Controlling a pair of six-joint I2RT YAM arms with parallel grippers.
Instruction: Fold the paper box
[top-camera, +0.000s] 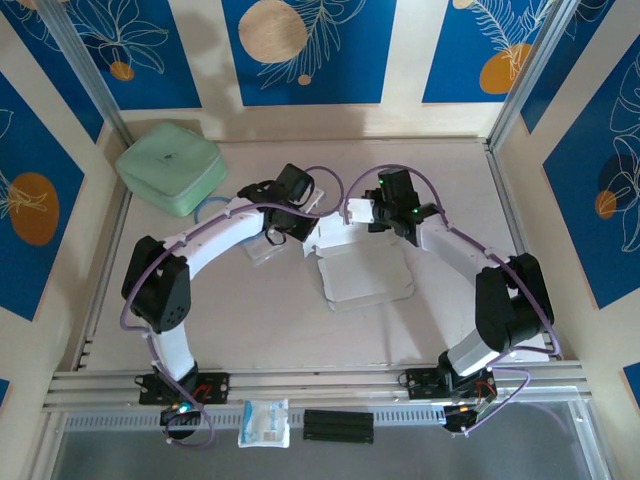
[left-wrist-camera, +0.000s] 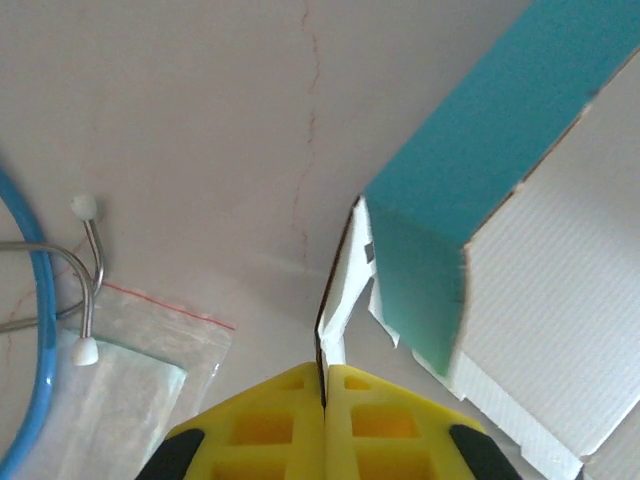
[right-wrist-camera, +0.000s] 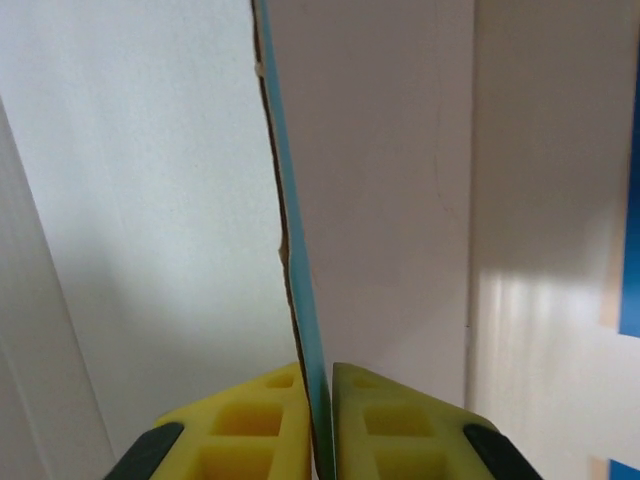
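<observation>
The yellow fingers (left-wrist-camera: 262, 430) of the left gripper (left-wrist-camera: 324, 395) are pressed together with no gap to see, pinching the thin edge of a white flap of the paper box (left-wrist-camera: 560, 300). In the left wrist view this flap rises straight up from between the fingers. To its right a teal-blue panel slants up and away, and beside that panel lies a broad white ribbed face of the card.

The yellow fingers (right-wrist-camera: 250, 430) of the right gripper (right-wrist-camera: 322, 425) are not yet closed on the card. They stand either side of a panel seen edge-on, whose thin teal and brown line runs from the fingers to the top of the view. The panel's white face is to the left of that line.

From the overhead camera, the paper box (top-camera: 365, 272) lies mostly flat and white side up in the middle of the pale table (top-camera: 250, 320). Its far flaps are lifted where the two grippers meet it, the left arm coming from the left and the right arm from the right.

A clear zip packet (left-wrist-camera: 130, 385) with a red strip lies on the table left of the left gripper. Next to it is what looks like a stethoscope (left-wrist-camera: 90, 270), with a blue tube and white-tipped metal arms. A mint-green rounded case (top-camera: 170, 165) sits in the far left corner.
</observation>
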